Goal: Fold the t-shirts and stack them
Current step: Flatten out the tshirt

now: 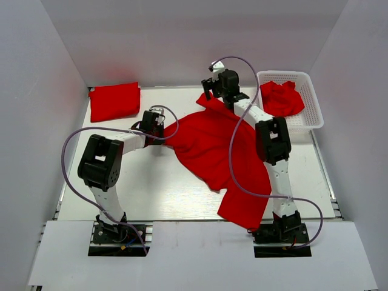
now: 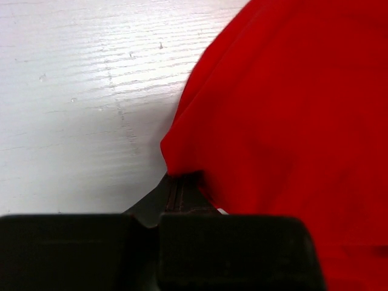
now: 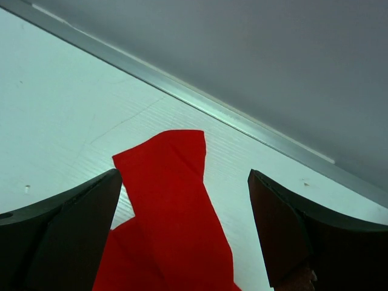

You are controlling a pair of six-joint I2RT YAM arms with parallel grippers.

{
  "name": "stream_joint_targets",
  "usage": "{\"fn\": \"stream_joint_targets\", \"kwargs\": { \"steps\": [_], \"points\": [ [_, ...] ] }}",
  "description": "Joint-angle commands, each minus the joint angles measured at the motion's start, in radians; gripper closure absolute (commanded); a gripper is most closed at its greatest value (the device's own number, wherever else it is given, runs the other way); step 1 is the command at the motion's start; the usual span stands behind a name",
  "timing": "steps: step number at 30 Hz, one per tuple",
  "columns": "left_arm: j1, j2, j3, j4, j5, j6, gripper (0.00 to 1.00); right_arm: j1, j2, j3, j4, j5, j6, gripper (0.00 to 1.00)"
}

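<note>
Since the open t-shirt (image 1: 206, 145) drapes from the near tabletop (image 1: 151, 188) edge toward the back, the left claw (image 2: 180, 185) is pinched shut on its left edge, probably to pull it flat. The left wrist and top external views confirm that pinch. Farther: right claw (image 3: 185, 179) spread wide over a sleeve tip, not gripping. Beyond: 1 folded t-shirt (image 1: 114, 101) far left, 1 crumpled t-shirt (image 1: 280, 98) in the basket (image 1: 309, 91)

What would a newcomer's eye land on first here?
First, the spread red t-shirt sprawled unfolded across the middle of the table. The shut left hand pinches its left edge, and the open right hand hovers over its far end. Next, the folded red t-shirt in the far left corner and the crumpled red t-shirt in the white basket at far right.
</note>
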Motion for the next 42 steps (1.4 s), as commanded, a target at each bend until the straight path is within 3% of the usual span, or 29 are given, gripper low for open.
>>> {"fn": "stream_joint_targets", "kwargs": {
  "steps": [1, 5, 20, 28, 32, 35, 38, 39, 42],
  "points": [
    [0.003, -0.041, -0.031, -0.046, 0.064, -0.007, 1.00, 0.018, 0.071, 0.114, 0.096, -0.040, -0.039, 0.10],
    [0.003, -0.041, -0.041, -0.046, 0.086, -0.007, 1.00, 0.042, 0.163, 0.179, 0.083, -0.085, -0.073, 0.10],
    [0.013, -0.050, -0.059, -0.068, 0.123, 0.002, 1.00, 0.066, 0.255, 0.220, -0.025, -0.047, -0.075, 0.10],
    [0.013, -0.122, -0.070, -0.079, 0.114, 0.002, 1.00, 0.061, 0.281, 0.303, -0.298, -0.007, -0.093, 0.10],
    [0.013, -0.144, -0.079, -0.079, 0.103, 0.002, 1.00, 0.058, 0.280, 0.303, -0.458, -0.004, -0.089, 0.18],
    [0.013, -0.154, -0.100, -0.069, 0.103, 0.002, 1.00, 0.062, 0.272, 0.289, -0.469, -0.013, -0.098, 0.22],
    [0.013, -0.165, -0.110, -0.069, 0.103, 0.002, 1.00, 0.064, 0.255, 0.269, -0.431, -0.004, -0.081, 0.46],
    [0.013, -0.177, -0.119, -0.069, 0.094, 0.002, 1.00, 0.053, 0.250, 0.263, -0.418, 0.025, -0.067, 0.66],
    [0.013, -0.188, -0.119, -0.069, 0.094, 0.002, 1.00, 0.064, 0.215, 0.219, -0.279, 0.039, 0.022, 0.66]
  ]
}}
